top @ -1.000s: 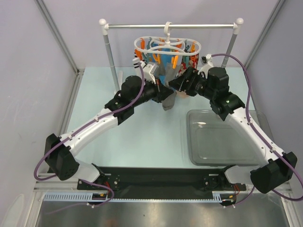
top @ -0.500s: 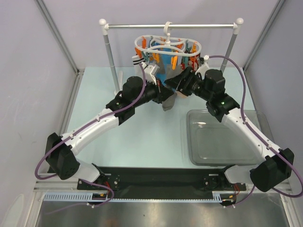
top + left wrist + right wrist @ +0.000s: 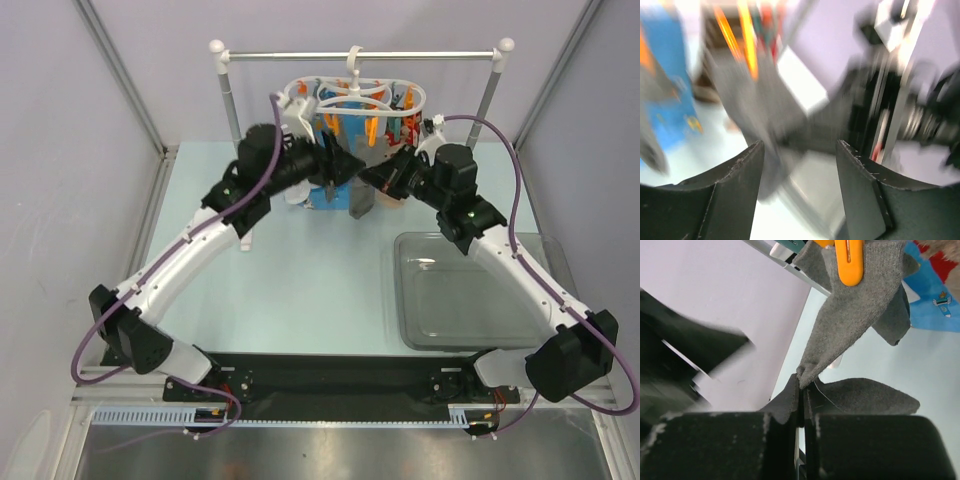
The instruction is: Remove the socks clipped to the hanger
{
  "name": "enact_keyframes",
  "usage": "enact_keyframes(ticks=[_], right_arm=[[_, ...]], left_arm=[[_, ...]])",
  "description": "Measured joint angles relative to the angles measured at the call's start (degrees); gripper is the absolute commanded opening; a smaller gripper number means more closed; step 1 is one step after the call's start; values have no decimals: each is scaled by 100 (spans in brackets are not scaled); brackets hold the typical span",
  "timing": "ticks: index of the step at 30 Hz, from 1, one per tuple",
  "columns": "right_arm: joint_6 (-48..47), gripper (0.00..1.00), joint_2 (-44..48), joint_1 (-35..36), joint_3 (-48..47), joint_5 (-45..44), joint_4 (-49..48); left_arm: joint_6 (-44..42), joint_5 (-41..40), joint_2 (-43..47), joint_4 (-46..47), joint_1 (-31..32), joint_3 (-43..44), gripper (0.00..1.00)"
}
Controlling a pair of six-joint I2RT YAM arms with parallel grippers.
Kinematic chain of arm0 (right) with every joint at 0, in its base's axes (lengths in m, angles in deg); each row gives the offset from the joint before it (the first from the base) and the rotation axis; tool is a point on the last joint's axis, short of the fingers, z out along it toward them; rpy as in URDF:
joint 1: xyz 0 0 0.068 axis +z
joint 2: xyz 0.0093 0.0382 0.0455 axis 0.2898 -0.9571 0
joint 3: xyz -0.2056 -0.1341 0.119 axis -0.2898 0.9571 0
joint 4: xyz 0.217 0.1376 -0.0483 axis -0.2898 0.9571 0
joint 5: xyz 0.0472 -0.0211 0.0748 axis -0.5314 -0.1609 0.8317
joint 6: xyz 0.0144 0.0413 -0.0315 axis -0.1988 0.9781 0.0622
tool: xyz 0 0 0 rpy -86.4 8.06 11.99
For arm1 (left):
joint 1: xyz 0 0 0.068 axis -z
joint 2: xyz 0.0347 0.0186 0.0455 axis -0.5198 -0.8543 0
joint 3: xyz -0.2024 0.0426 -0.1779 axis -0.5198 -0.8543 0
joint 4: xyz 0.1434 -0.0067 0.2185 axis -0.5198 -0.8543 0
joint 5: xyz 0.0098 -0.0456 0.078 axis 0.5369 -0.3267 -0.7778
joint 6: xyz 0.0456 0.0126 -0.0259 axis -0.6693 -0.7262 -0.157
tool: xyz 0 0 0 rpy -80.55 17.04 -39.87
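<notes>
The white hanger (image 3: pixel 352 97) hangs by its hook from the rail, with orange clips and several socks under it. One orange clip (image 3: pixel 849 260) holds a grey sock (image 3: pixel 855 315) by its top. My right gripper (image 3: pixel 802 390) is shut on that sock's edge partway down. From above, the right gripper (image 3: pixel 370 181) sits just right of the grey sock (image 3: pixel 361 200). My left gripper (image 3: pixel 338 165) is just left of the sock, below the ring. In its blurred wrist view the left gripper (image 3: pixel 799 146) stands open and empty, with the grey sock (image 3: pixel 740 95) beyond it.
The silver rail (image 3: pixel 420 54) rests on two white-capped posts at the back. A blue cartoon-print cloth (image 3: pixel 935 295) hangs behind the grey sock. A clear tray (image 3: pixel 470 300) lies on the table at the right, under the right forearm.
The left gripper has opened and swung up in front of the hanger. The right gripper has shut on the grey sock's edge partway down.
</notes>
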Motion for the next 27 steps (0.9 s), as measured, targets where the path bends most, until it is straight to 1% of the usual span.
enact_keyframes(ticks=[5,9,12,16,18,21,27], right_arm=[[-140,0,0,-87,0,195,22],[-201,0,0,-258,0,354,13],[-208,0,0,-341,0,455,0],[-236,0,0,-385,0,560,-4],[-247,0,0,-385,0,605,-9],[-249,0,0,-385,0,664,-13],[-245,0,-2,-385,0,741,-96]], left_arm=[[-15,66,-640,-57,-455,1598,61],[-42,214,-1241,85,-551,2312,59],[-42,321,-1679,92,-553,2538,58],[-26,393,-2138,33,-553,2583,58],[7,417,-2291,11,-553,2583,60],[59,450,-2396,39,-553,2583,62],[160,442,-2409,289,-553,2583,61]])
